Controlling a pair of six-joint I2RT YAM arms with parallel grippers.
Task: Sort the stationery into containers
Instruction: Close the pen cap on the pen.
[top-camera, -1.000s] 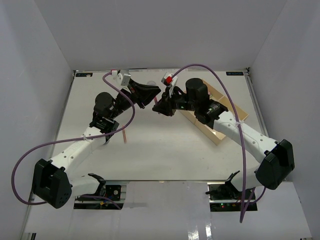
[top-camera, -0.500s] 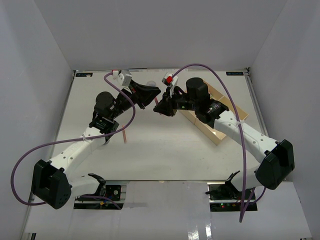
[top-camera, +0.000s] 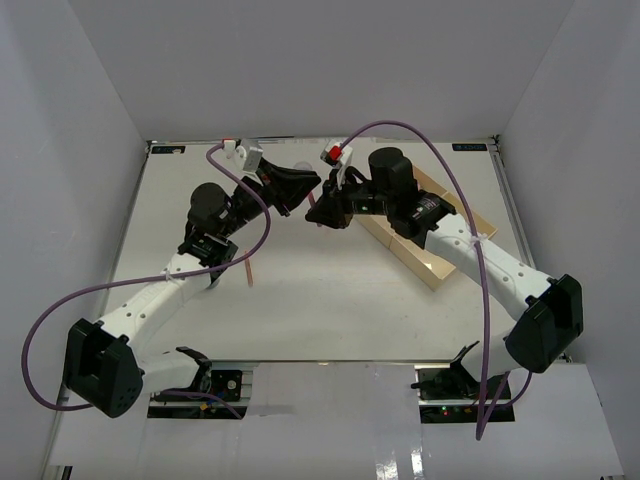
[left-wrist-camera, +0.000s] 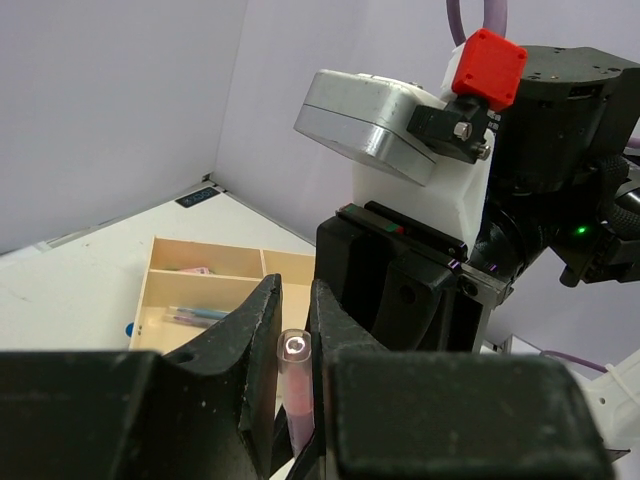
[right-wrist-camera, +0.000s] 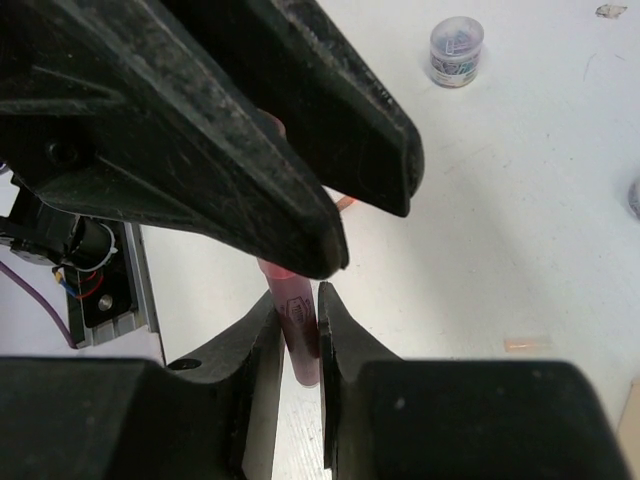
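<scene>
Pink pen (right-wrist-camera: 293, 318) mid-air over far-centre table (top-camera: 300, 300), left gripper (top-camera: 300, 192) and right gripper (top-camera: 322, 212) both clamped shut on it. Versus a second ago: right arm (top-camera: 470, 250) crept left, grip unchanged. Long axis runs claw to claw, probably steep; top view hides it.

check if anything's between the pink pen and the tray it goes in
Nothing loose that I can see. The pink pen is pinched by both the left gripper and the right gripper; only the right gripper's own body sits between pen and tray.
</scene>
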